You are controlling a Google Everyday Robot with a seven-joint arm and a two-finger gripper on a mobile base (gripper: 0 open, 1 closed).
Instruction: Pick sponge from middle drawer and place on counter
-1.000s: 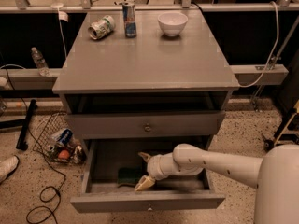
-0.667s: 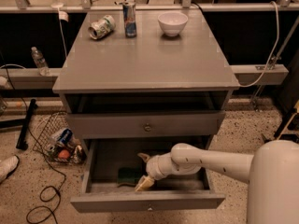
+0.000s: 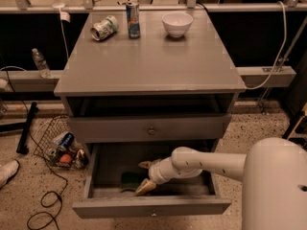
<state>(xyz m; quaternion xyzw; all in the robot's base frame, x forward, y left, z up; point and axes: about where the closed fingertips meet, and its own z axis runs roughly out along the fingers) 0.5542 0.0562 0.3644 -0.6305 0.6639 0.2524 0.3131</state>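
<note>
The middle drawer [image 3: 115, 208] is pulled open at the bottom of the grey cabinet. The dark green sponge [image 3: 127, 178] lies on its floor, left of centre. My gripper [image 3: 143, 177] is down inside the drawer at the end of the white arm [image 3: 206, 163], which comes in from the right. Its two pale fingers [image 3: 144, 188] are spread apart, one behind and one in front of the sponge's right end. I cannot tell whether they touch it. The counter [image 3: 153, 61] is the broad grey top above.
On the back of the counter are a tipped can [image 3: 104, 28], an upright can [image 3: 133, 19] and a white bowl [image 3: 177, 23]. A closed drawer with a knob [image 3: 151, 130] sits above the open one. A wire basket [image 3: 61, 148] and cables lie on the floor, left.
The gripper has stayed almost in place over the sponge. The white arm's bulk at the lower right has come further into view.
</note>
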